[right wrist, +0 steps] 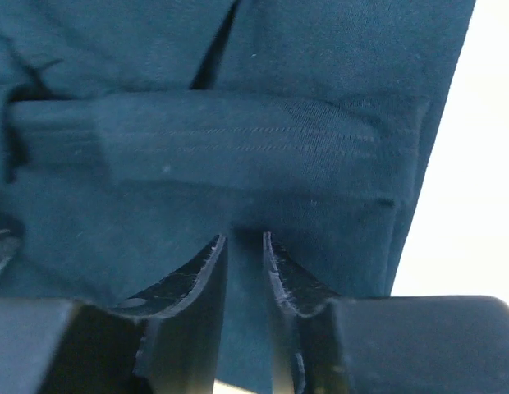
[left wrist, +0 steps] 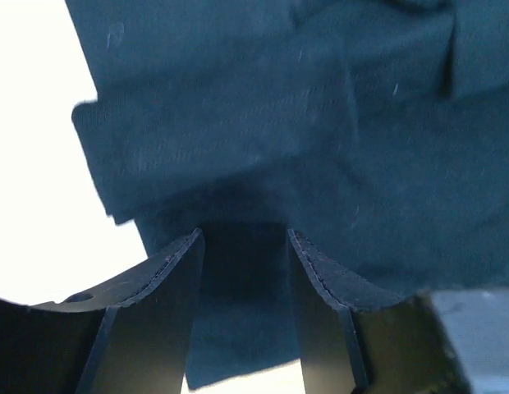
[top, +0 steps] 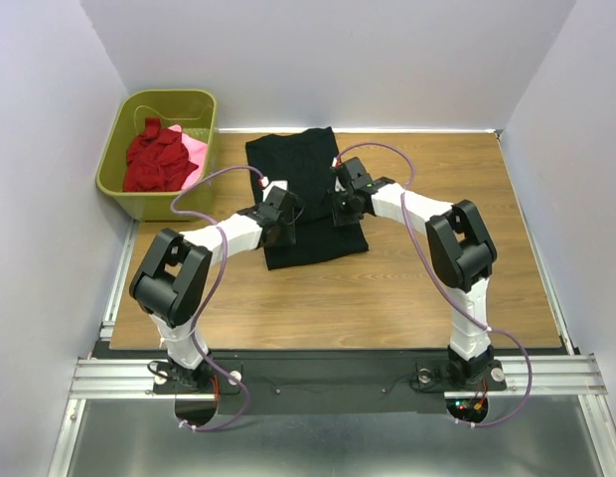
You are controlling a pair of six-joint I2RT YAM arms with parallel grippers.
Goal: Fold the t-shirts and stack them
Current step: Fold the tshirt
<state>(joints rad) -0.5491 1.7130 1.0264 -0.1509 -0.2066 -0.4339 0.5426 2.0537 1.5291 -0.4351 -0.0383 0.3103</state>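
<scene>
A black t-shirt (top: 300, 164) lies folded into a long strip on the wooden table (top: 387, 288), running from the back edge toward the middle. My left gripper (top: 285, 214) is low over the strip's left edge, and my right gripper (top: 343, 204) is over its right edge. In the left wrist view the left gripper (left wrist: 242, 234) has its jaws half open, with flat black cloth (left wrist: 279, 123) under them. In the right wrist view the right gripper (right wrist: 245, 238) has its jaws narrowly apart over the cloth (right wrist: 238, 139), just short of a folded hem. Neither gripper pinches cloth visibly.
An olive-green basket (top: 124, 194) stands at the back left corner. It holds a crumpled dark red shirt (top: 154, 159) and a pink shirt (top: 196, 149). White walls enclose the table on three sides.
</scene>
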